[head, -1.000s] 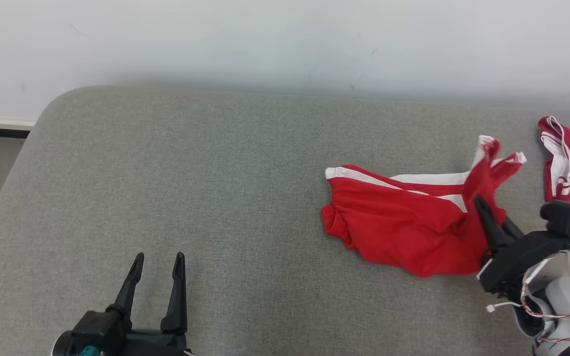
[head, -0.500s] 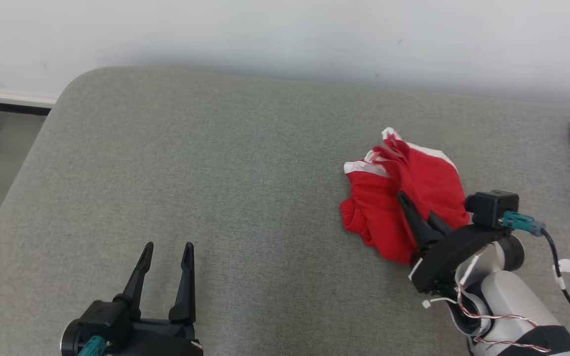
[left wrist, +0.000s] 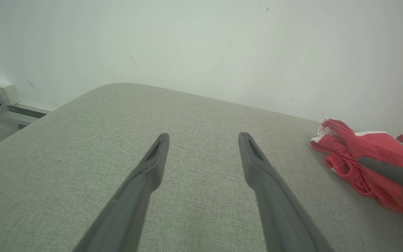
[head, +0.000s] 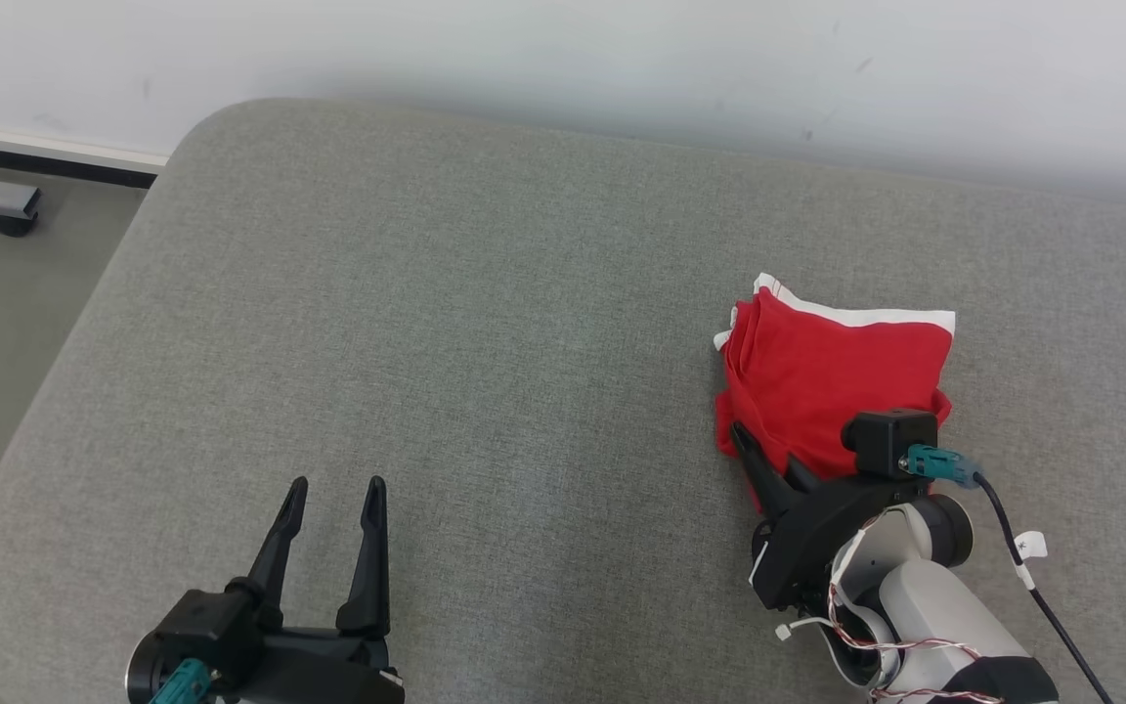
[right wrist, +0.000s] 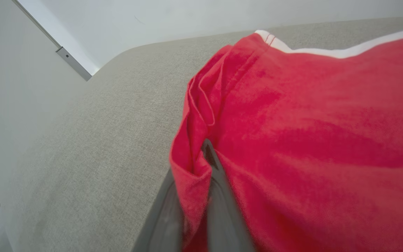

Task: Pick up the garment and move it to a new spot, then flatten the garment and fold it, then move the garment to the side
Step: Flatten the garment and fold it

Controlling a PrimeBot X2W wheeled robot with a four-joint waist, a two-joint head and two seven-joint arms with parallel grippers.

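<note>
Clearly the right gripper [head: 763, 458] is pinched almost closed on a fold at the near left corner of the red shorts [head: 837, 372]. The right wrist view shows cloth bunched between and draped over its fingers [right wrist: 166, 220]. From that pinch the shorts spread away toward the wall, lying in a loose, layered heap on the right half of the grey cushion [head: 446, 323], with a white side stripe along the far edge.

The fabric looks thin, light and quite limp, so it should hang and crumple from any single hold, and probably drag on the woven upholstery instead of sliding. A one-point pinch will likely carry it. For flattening, two holds on the gathered waistband corners or the hem corners seem the better choice.

The left gripper [head: 336, 486] has its fingers spread wide and holds nothing. It hovers over bare cushion, well apart from the shorts.
</note>
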